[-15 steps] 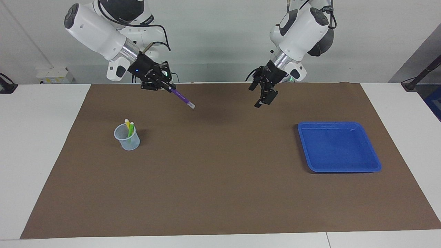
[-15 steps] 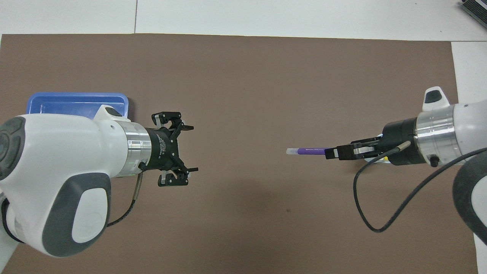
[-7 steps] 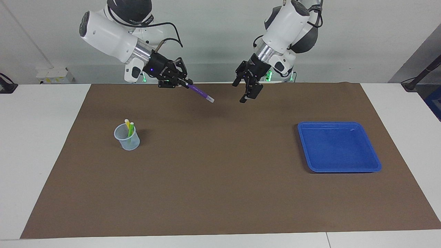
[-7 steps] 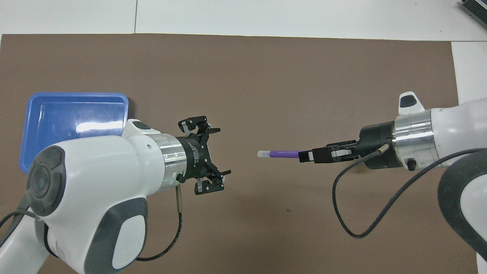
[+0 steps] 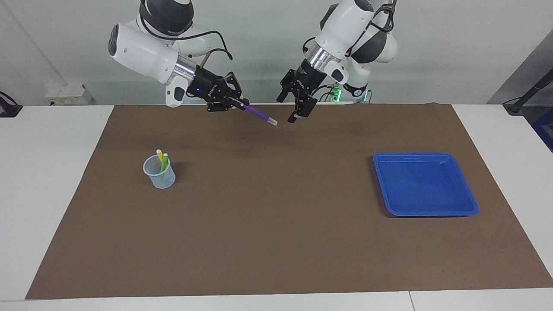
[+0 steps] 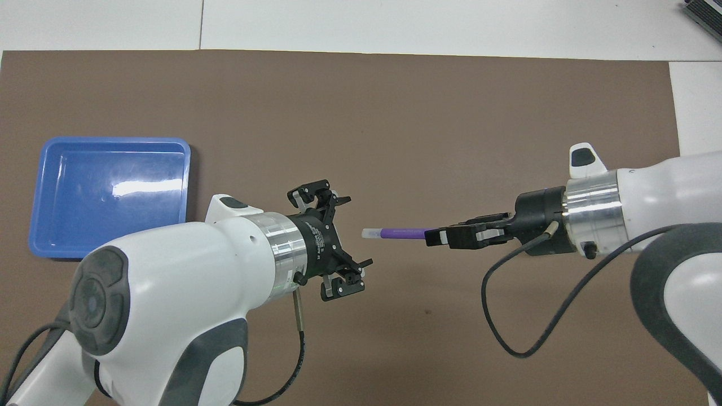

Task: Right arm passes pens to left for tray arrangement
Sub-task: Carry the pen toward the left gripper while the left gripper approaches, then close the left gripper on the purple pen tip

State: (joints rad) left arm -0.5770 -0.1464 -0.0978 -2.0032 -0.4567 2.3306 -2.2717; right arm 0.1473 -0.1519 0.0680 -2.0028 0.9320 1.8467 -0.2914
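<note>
On the brown mat (image 5: 276,242), the blue tray (image 5: 425,211) lies bare toward the left arm's end, and a cup (image 5: 160,175) with the green and yellow pens stands toward the right arm's end. Up over the mat's robot-side edge, the right gripper (image 5: 239,103) clamps the purple pen (image 5: 260,115), pale tip aimed at the wide-open left gripper (image 5: 290,106) just beside it. If the tip misses the gap or the right lets go early, the pen likely drops.

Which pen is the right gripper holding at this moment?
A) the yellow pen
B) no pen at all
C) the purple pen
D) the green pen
C: the right gripper is shut on the purple pen, held in the air toward the open left gripper, while the yellow pen and the green pen stand in the cup.
</note>
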